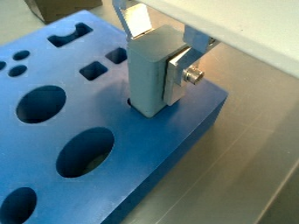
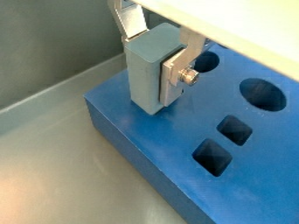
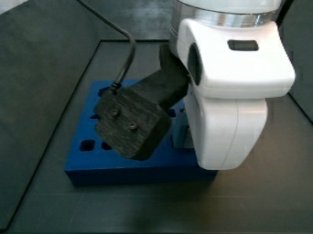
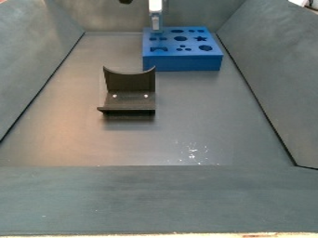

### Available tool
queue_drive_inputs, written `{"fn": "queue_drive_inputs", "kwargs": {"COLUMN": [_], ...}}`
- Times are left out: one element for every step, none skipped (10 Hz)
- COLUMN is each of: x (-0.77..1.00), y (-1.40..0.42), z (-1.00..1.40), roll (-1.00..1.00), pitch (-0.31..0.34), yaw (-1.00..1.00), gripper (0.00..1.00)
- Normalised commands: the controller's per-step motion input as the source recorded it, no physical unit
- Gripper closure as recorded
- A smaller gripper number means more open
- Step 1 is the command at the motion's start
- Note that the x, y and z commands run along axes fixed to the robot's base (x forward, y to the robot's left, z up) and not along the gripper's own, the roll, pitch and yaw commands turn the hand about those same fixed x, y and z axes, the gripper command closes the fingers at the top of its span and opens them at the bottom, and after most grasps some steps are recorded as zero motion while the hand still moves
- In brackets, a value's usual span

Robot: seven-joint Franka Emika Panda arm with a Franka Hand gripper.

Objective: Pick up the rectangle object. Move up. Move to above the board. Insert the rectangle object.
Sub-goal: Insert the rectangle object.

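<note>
Blue-grey, rigid rectangle object (image 1: pixel 149 80) stood upright, lower end entering a hole near the board (image 1: pixel 111 162) corner. Clamped high by the tool (image 2: pixel 163 54) across smooth, likely slippery faces; looked light, best gripped mid-length.

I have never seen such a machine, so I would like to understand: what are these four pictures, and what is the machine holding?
This is a robot arm with an end effector, two flat fingers that pinch. Two pictures come from cameras on its wrist, looking down along the fingers; two come from cameras fixed beside the grey floor.

In both wrist views the end effector grips a pale blue-grey bar, the rectangle object, whose lower end sits in a hole near a corner of the blue board, a slab with shaped holes. In a side view, a dark bracket, the fixture, stands on the floor apart from the board.
</note>
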Motion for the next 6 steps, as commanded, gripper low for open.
{"fn": "queue_drive_inputs", "kwargs": {"x": [0.00, -0.15, -0.13, -0.11, 0.00, 0.00], "y": [0.00, 0.00, 0.00, 0.00, -0.03, 0.00], "z": [-0.19, -1.00, -1.00, -1.00, 0.00, 0.00], "roll": [0.00, 0.02, 0.02, 0.02, 0.00, 0.00], "pitch": [-0.040, -0.003, 0.000, 0.000, -0.111, 0.000], "yaw": [0.00, 0.00, 0.00, 0.00, 0.00, 0.00], "gripper": [1.00, 1.00, 1.00, 1.00, 1.00, 1.00]}}
